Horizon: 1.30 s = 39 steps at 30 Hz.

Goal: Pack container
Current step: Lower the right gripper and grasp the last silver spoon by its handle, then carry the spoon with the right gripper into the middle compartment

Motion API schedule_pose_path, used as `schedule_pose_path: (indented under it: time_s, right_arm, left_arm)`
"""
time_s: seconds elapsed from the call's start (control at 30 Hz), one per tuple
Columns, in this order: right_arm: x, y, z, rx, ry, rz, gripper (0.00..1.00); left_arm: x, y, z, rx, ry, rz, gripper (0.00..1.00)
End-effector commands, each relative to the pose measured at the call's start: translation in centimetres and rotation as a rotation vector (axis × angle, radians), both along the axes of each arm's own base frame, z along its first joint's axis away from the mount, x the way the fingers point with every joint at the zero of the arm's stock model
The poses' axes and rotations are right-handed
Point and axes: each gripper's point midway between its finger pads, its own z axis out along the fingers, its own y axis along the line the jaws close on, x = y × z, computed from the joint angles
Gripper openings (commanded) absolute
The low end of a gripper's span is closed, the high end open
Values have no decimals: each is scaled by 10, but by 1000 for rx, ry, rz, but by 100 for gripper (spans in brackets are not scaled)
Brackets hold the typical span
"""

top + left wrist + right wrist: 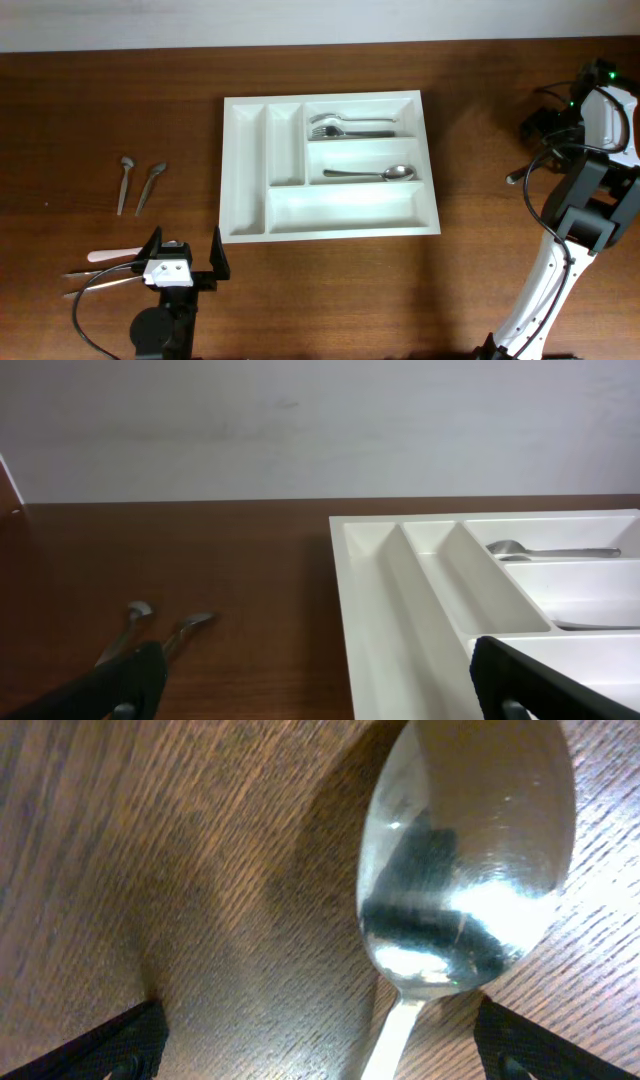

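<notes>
The container (247, 170) is a white compartment tray in the middle of the table, also seen in the left wrist view (400, 610). Its top long compartment holds forks (350, 125) and its middle one holds a spoon (372, 174). My left gripper (187, 250) is open and empty at the tray's front-left corner (325, 685). My right gripper (325, 1045) is open and low over the wood, its fingers on either side of the neck of a large metal spoon (465, 850). In the overhead view the right arm (605, 105) hides its own fingers.
Two small spoons (138, 185) lie on the table to the left of the tray (160, 635). More cutlery (105, 270), one piece with a pale handle, lies by the left arm's base near the front edge. The right arm's cables (540, 160) hang at the far right.
</notes>
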Motion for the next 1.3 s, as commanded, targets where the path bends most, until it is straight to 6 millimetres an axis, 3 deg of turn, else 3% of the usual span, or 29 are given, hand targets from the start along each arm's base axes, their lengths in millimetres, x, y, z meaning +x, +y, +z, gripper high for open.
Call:
schedule_pose_path:
  time_s: [0.0, 0.17, 0.43, 0.53, 0.63, 0.87, 1.13, 1.27]
  right_arm:
    - [-11, 3, -20, 39, 43, 36, 99]
    - [-11, 3, -20, 39, 43, 36, 95]
    - [-9, 2, -20, 34, 33, 32, 61]
    - [-9, 2, -20, 35, 33, 25, 38]
    - [-9, 2, -20, 35, 34, 25, 24]
    - [-10, 3, -20, 37, 37, 24, 11]
    - [-7, 7, -17, 62, 20, 7, 4]
    - [1, 8, -3, 52, -9, 16, 4]
  left_arm:
    - [0, 0, -1, 14, -4, -6, 99]
    - [0, 0, -1, 14, -4, -6, 99]
    - [0, 0, -1, 14, -4, -6, 99]
    - [0, 0, -1, 14, -4, -6, 99]
    - [0, 0, -1, 14, -4, -6, 99]
    - [0, 0, -1, 14, -4, -6, 99]
    - [0, 0, -1, 14, -4, -6, 99]
    - [0, 0, -1, 14, -4, -6, 99]
